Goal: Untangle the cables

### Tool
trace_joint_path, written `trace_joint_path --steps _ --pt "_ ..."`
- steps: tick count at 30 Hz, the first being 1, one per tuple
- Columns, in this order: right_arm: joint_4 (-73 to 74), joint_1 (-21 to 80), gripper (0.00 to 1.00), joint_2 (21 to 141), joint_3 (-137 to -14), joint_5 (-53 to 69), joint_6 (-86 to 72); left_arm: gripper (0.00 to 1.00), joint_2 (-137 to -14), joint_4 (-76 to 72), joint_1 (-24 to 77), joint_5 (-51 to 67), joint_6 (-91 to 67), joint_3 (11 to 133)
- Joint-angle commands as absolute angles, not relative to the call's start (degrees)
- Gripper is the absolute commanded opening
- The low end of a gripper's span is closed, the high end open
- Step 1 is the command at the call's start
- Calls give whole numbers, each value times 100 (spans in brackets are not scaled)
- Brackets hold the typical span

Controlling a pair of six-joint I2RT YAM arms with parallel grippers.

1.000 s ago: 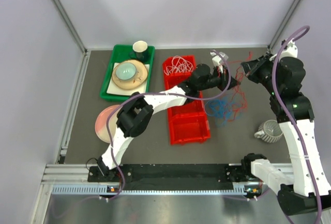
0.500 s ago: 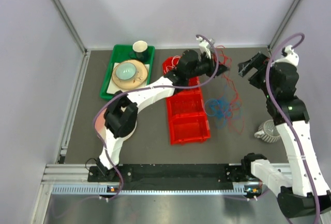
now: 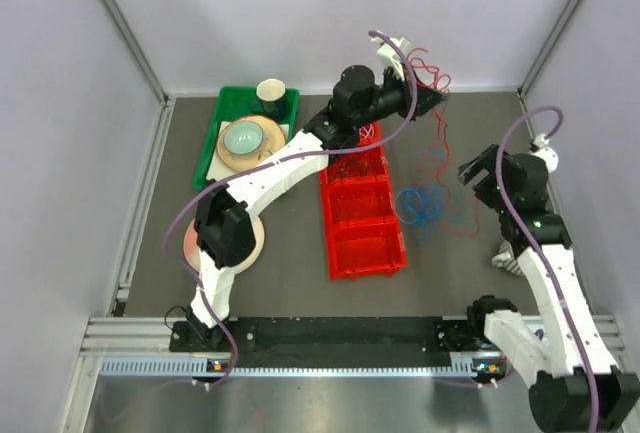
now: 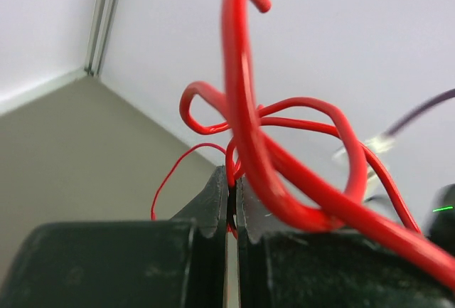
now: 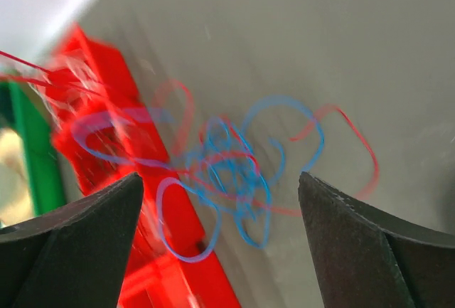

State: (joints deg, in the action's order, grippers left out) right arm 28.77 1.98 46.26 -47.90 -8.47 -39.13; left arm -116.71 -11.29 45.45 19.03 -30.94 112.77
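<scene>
In the top view my left gripper [image 3: 428, 99] is raised at the back wall, shut on a red cable [image 3: 432, 71]. The left wrist view shows its jaws [image 4: 232, 186] pinching that red cable [image 4: 245, 109], which loops above them. Red strands hang from it down to a tangle of blue and red cables [image 3: 423, 208] on the table, right of the red bin [image 3: 362, 215]. My right gripper [image 3: 478, 175] is open to the right of the tangle and holds nothing. In the right wrist view it [image 5: 219, 177] frames the blue cables [image 5: 316, 137].
A green tray [image 3: 208, 158] with a bowl, plate and cup stands at the back left. A pink plate [image 3: 198, 238] lies under the left arm. A grey mug [image 3: 505, 255] sits behind my right arm. The red bin's edge [image 5: 92, 73] shows in the right wrist view.
My right gripper opened, let go of the red cable and moved down and toward the near side. My left arm lifted the red cable up and back toward the far wall.
</scene>
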Motion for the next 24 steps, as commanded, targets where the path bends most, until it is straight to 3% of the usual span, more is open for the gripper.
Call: trace_joint_path --steps 1,15,24 --pt "2567 141 88 4956 -4509 -18 -4087 0 -11267 -1143 4553 1793 -2971 11908" --pt "2005 158 81 5115 -3657 702 -4052 0 -11347 -1019 4570 1837 -3146 13060" --pt "1574 940 77 5607 -3524 361 -4227 0 -11241 -985 4579 1793 -3068 13359"
